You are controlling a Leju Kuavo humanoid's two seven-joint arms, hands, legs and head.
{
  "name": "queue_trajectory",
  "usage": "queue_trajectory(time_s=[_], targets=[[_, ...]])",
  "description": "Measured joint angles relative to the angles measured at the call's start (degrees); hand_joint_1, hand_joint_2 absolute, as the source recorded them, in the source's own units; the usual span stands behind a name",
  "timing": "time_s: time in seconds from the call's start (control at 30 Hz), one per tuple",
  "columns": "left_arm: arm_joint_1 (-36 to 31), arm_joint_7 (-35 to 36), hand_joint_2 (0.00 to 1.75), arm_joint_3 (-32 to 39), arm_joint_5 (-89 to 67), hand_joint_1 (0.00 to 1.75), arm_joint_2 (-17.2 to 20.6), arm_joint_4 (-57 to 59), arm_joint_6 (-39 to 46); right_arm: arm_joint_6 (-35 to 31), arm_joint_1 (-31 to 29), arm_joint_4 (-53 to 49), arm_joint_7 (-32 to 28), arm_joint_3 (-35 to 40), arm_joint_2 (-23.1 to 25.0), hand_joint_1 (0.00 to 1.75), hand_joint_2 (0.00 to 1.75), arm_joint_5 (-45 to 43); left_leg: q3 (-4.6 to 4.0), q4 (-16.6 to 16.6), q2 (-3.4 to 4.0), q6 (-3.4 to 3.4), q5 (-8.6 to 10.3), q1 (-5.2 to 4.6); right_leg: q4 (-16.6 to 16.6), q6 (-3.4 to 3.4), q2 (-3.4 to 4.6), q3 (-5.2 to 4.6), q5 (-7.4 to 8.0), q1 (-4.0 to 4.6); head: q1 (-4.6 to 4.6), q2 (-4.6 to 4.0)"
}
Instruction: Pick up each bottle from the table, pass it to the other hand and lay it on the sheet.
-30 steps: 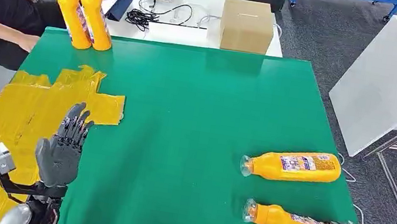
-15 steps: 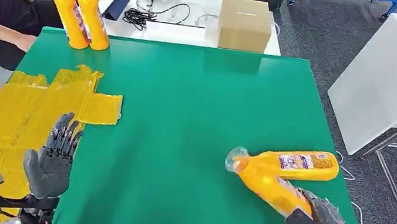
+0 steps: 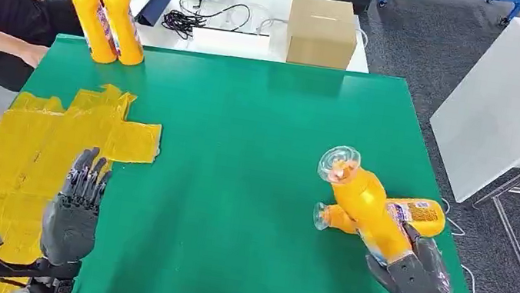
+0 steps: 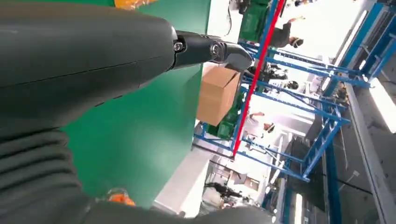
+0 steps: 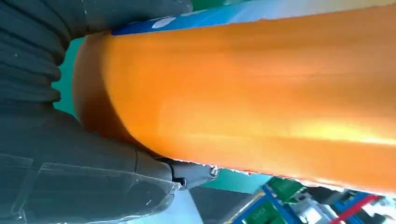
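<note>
One bottle (image 3: 368,209) we grip in right hand (image 3: 411,282), raised, tilted; left hand (image 3: 75,204) empty, fingers apart, over yellow sheet (image 3: 14,156).

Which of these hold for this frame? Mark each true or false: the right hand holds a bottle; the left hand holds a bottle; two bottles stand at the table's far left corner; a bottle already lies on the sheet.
1. The right hand holds a bottle. True.
2. The left hand holds a bottle. False: it is open, holding nothing, over the sheet.
3. Two bottles stand at the table's far left corner. True.
4. A bottle lies on the sheet. False: none does; one lying bottle is on the green near the right hand.
</note>
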Motion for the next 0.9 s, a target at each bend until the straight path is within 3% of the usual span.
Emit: queue_trajectory(time_s=[0.3,0.5,0.9], targets=[[-3.51,1.62,1.75,-4.85,3.95,0.0,-1.09,0.35,0.88,-2.25,-9.99,3.59,-0.24,6.15,6.84,1.75,1.75,0.13,0.03,0.0,0.02,-0.03,0.04,0.03,0.03,0.0,0.01,0.0,0.01,0.04,0.0,0.0],[-4.12,2.12,1.75,-6.51,6.01,0.0,-1.29,0.63,0.98,-2.95,-13.43,5.77,-0.09,10.45,9.05,1.75,1.75,0.31,-0.09,0.0,-0.04,-0.04,0.03,0.03,0.04,0.01,-0.08,-0.04,0.0,0.03,0.02,0.0],[-6.6,2.82,1.75,-8.85,6.6,0.0,-1.6,3.39,0.24,-3.3,-23.31,13.81,2.67,27.77,16.02,1.75,1.75,3.98,-0.14,-0.01,-0.07,-0.09,0.08,0.07,0.08,0.0,-0.09,-0.12,0.0,0.05,0.04,0.0]])
